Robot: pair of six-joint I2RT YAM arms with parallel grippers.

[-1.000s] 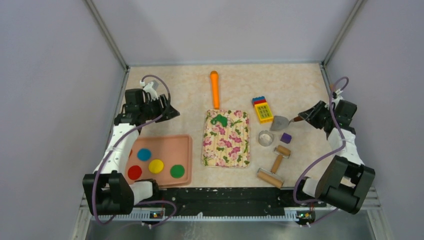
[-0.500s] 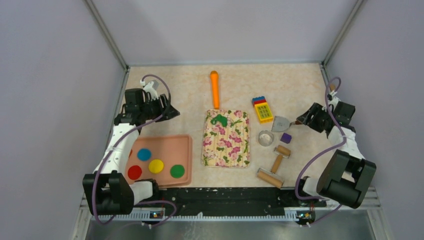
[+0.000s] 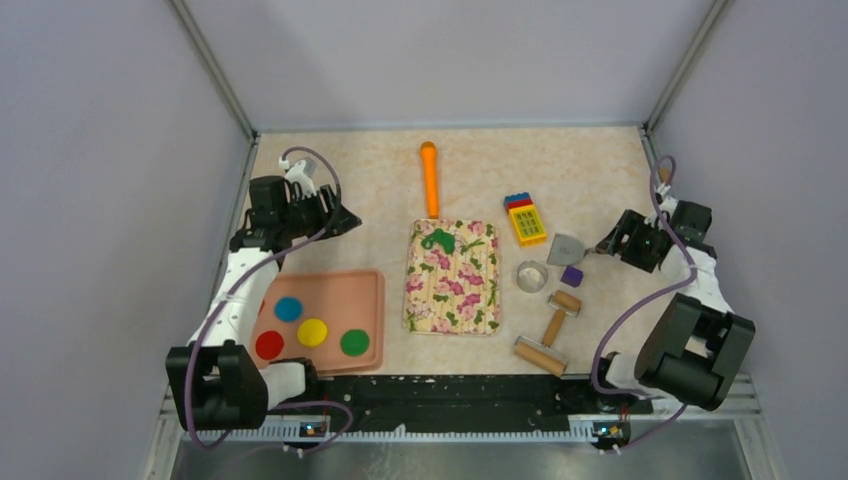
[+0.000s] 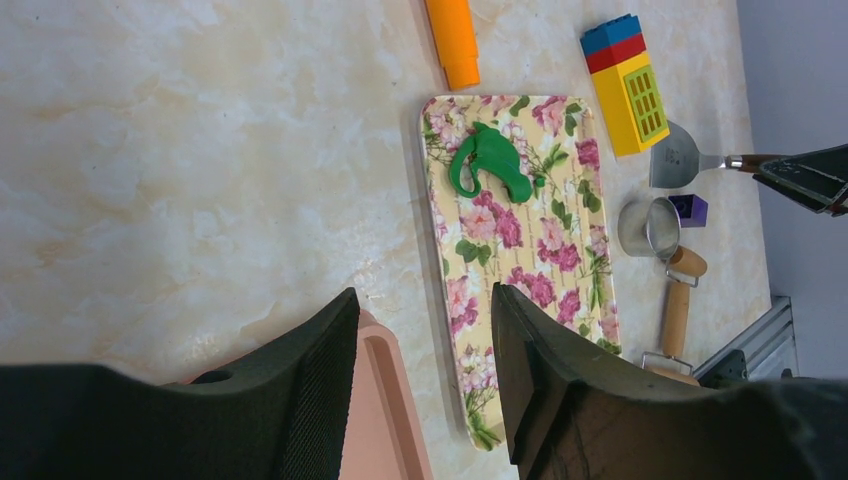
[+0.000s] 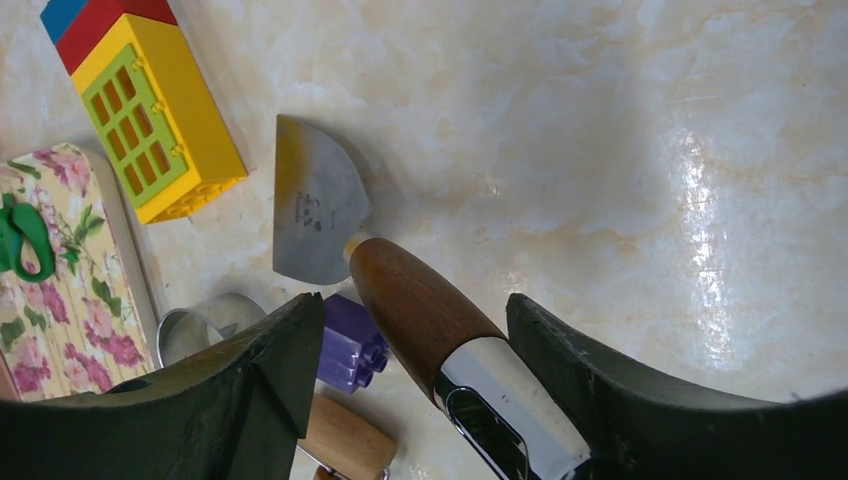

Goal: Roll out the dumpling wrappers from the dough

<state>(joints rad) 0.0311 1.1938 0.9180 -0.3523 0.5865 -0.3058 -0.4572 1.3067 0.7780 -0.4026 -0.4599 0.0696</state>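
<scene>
1. Left claw [image 4: 422, 300] hangs spread over the tabletop [image 4: 200, 150], left of the mat [image 4: 560, 290].
2. Right claw [image 5: 415, 308] is spread astride the scraper [image 5: 315, 205] handle, not clamped.
3. Dough [image 4: 490, 165] lies on the mat's far end.
4. Wrappers [image 3: 313, 332] sit in the tray [image 3: 378, 320].

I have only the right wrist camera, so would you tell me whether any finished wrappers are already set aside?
Observer: Yes, a blue disc, a yellow disc, a red disc and a green disc lie in a pink tray near the left arm's base.
Operator: Thank you. Where is the roller?
Observer: The wooden roller lies on the table by its near edge, right of the floral mat and nearer than the metal ring.
Operator: Is the left hand busy?
Observer: No, the left hand hangs open and empty above the table, beyond the tray.
</scene>
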